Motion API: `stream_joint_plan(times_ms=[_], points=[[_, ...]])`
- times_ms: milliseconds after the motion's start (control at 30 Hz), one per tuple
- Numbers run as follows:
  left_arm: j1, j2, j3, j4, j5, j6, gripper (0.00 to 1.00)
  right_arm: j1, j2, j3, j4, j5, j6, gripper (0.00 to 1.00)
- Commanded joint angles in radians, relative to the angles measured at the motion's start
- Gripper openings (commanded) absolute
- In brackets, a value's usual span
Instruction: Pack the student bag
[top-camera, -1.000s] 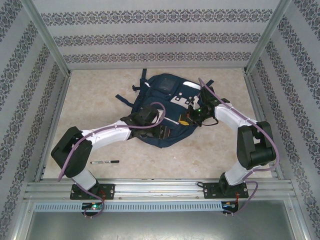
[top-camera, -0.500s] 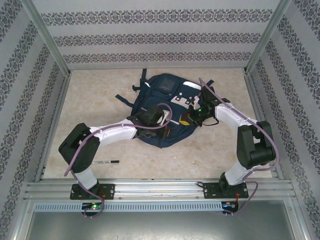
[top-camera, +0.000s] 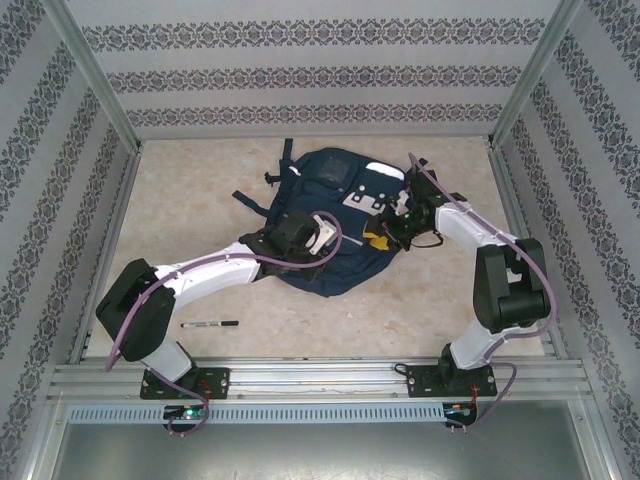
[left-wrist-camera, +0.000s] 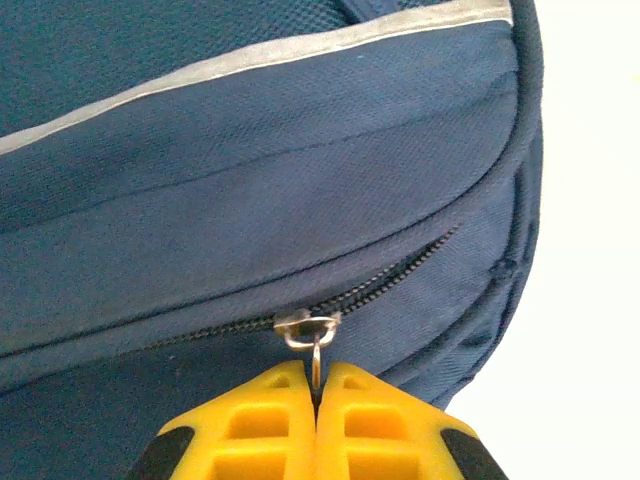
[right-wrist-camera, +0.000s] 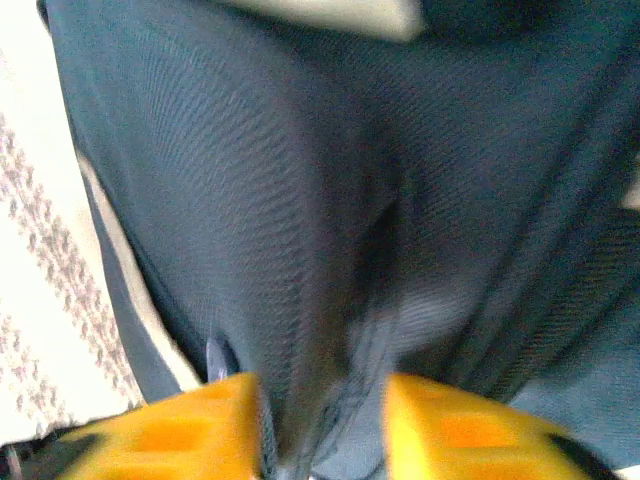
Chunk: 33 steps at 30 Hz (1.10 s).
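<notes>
Enclosure, as we see it from the top camera: a beige, marbled tabletop is boxed in on three sides by white panels printed with bands of dark floral ornament, namely the back wall, left wall and right wall. We note bare aluminium posts at the two far corners. An aluminium rail runs along the near edge, with a slotted grey strip just below it and then a plain grey sheet. Lighting is bright and even, with soft shadows. In the left wrist view the tabletop washes out to near white.
</notes>
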Motion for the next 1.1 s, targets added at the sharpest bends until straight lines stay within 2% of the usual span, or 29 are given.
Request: stream_joint_plan(times_ms=[0,67,133,333,400,433,467,500,533,600,733,800,867,900,933,967,1067], points=[[-0.014,0.018,0.049,0.093,0.143,-0.031,0.00,0.025,-0.167,-0.105,0.110,0.132,0.270,0.57],[-0.022,0.032,0.063,0.134,0.176,-0.050,0.00,0.080,-0.239,-0.161,0.109,0.208,0.378,0.61],[-0.028,0.050,0.079,0.148,0.198,-0.056,0.00,0.123,-0.263,-0.190,0.146,0.224,0.448,0.62],[-0.048,0.095,0.101,0.179,0.245,-0.073,0.00,0.210,-0.182,-0.161,0.216,0.238,0.521,0.59],[-0.049,0.093,0.099,0.190,0.247,-0.077,0.00,0.221,-0.150,-0.150,0.204,0.251,0.523,0.51],[-0.049,0.089,0.097,0.187,0.235,-0.071,0.00,0.220,-0.143,-0.153,0.211,0.258,0.524,0.38],[-0.049,0.082,0.097,0.168,0.208,-0.054,0.00,0.216,-0.141,-0.153,0.209,0.276,0.502,0.20],[-0.047,0.073,0.097,0.136,0.175,-0.031,0.00,0.208,-0.141,-0.145,0.186,0.300,0.470,0.06],[-0.041,0.063,0.099,0.086,0.142,0.005,0.00,0.193,-0.141,-0.129,0.152,0.331,0.414,0.00],[-0.015,0.036,0.092,0.004,0.072,0.060,0.00,0.145,-0.135,-0.083,0.063,0.369,0.288,0.00],[0.074,-0.020,0.042,-0.114,-0.013,0.147,0.00,0.016,-0.105,-0.022,-0.014,0.351,0.061,0.00],[0.105,-0.031,0.022,-0.136,-0.042,0.178,0.00,-0.018,-0.048,0.033,-0.027,0.291,-0.066,0.00],[0.121,-0.018,0.008,-0.122,-0.045,0.187,0.00,-0.005,0.010,0.074,0.021,0.199,-0.154,0.00],[0.122,-0.003,0.017,-0.115,-0.016,0.180,0.00,0.008,0.017,0.067,0.050,0.199,-0.128,0.09],[0.117,0.019,0.037,-0.103,0.037,0.158,0.00,0.022,0.017,0.055,0.070,0.213,-0.074,0.28],[0.104,0.043,0.067,-0.094,0.067,0.122,0.00,0.034,0.006,0.045,0.067,0.244,-0.020,0.39],[0.030,0.101,0.173,-0.083,0.103,0.065,0.00,0.072,-0.085,0.003,-0.018,0.395,0.151,0.56]])
